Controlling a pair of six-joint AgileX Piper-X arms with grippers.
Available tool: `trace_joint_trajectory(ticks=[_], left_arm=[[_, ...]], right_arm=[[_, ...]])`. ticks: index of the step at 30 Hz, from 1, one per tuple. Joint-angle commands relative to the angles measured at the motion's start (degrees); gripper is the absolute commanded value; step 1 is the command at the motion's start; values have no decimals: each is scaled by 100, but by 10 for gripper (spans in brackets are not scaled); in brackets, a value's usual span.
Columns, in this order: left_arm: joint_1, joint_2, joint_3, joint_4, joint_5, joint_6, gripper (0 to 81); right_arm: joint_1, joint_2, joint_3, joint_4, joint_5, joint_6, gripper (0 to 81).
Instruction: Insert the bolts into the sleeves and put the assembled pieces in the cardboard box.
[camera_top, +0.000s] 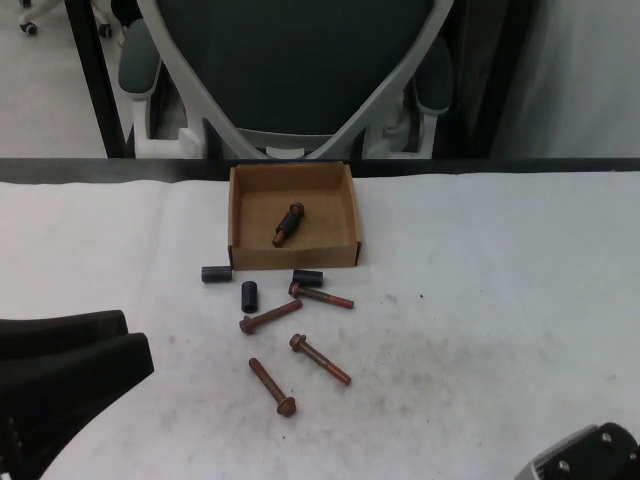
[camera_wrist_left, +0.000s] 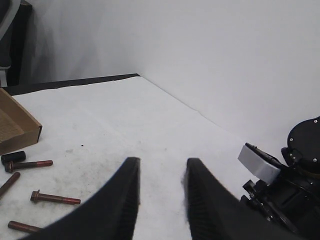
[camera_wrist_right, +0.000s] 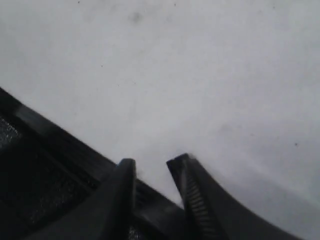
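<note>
The cardboard box (camera_top: 239, 212) stands at the back of the bench with one bolt-in-sleeve piece (camera_top: 288, 224) lying inside. In front of it lie three black sleeves (camera_top: 216, 273) (camera_top: 249, 295) (camera_top: 307, 277) and several rust-red bolts (camera_top: 322, 296) (camera_top: 270, 317) (camera_top: 320, 359) (camera_top: 272, 387). My left gripper (camera_top: 138, 338) (camera_wrist_left: 162, 162) hovers at the near left, open and holding nothing, well short of the bolts (camera_wrist_left: 55, 198). One sleeve (camera_wrist_left: 13, 157) lies by the box corner (camera_wrist_left: 20, 127). My right gripper (camera_wrist_right: 152, 165) is open over bare white bench, low at the near right.
The right arm's body (camera_top: 590, 455) (camera_wrist_left: 290, 185) sits at the near right corner. An office chair (camera_top: 290, 70) stands behind the bench's dark back edge (camera_top: 500, 165). White bench surface (camera_top: 480, 280) stretches to the right of the parts.
</note>
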Motion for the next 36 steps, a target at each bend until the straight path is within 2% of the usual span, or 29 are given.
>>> trace_joint_trajectory(ticks=[1, 6, 17, 19, 24, 28, 36], left_arm=[[13, -43, -55, -19, 45, 48, 299], [13, -43, -55, -19, 45, 48, 299], [13, -43, -55, -19, 45, 87, 299], [13, -43, -55, -19, 45, 87, 299], [13, -43, -55, -19, 45, 87, 299], [13, -43, -55, -19, 45, 87, 299], [13, -43, -55, -19, 45, 87, 299]], right_arm=[[-29, 22, -87, 132, -285, 34, 321], [-29, 326, -336, 767, -497, -307, 321], [-29, 1801, -1072, 1415, -530, -1302, 323], [-29, 2006, -1176, 1495, -530, -1463, 342], [-29, 2394, -1371, 1539, -575, -1650, 457], [-29, 2559, -1403, 1515, -575, -1821, 459], [-29, 2615, -1403, 1299, -83, -2174, 459]])
